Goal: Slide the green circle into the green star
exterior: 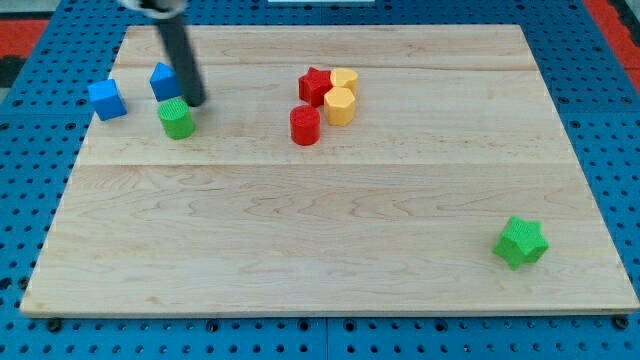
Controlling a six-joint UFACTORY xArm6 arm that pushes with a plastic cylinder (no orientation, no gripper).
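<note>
While my rod comes down from the view's top left, the board lies like this:

My tip (196, 102): at the upper right edge of the green circle, touching it or just short of it (I cannot tell which); no jaws here, only a bare rod, so nothing is grasped.
Green circle (177, 118): upright on the wooden board (320, 250), toward the view's upper left.
Green star (520, 242): near the view's bottom right corner, well apart from the circle.
Blue cube (106, 99): left of the circle, apart from it.
Second blue block (163, 80): just behind my rod, partly hidden, triangular in shape.
Red star (315, 85): top centre, touching two yellow blocks.
Yellow blocks (341, 97): stacked close, one behind the other.
Red cylinder (305, 125): just below the red star.
</note>
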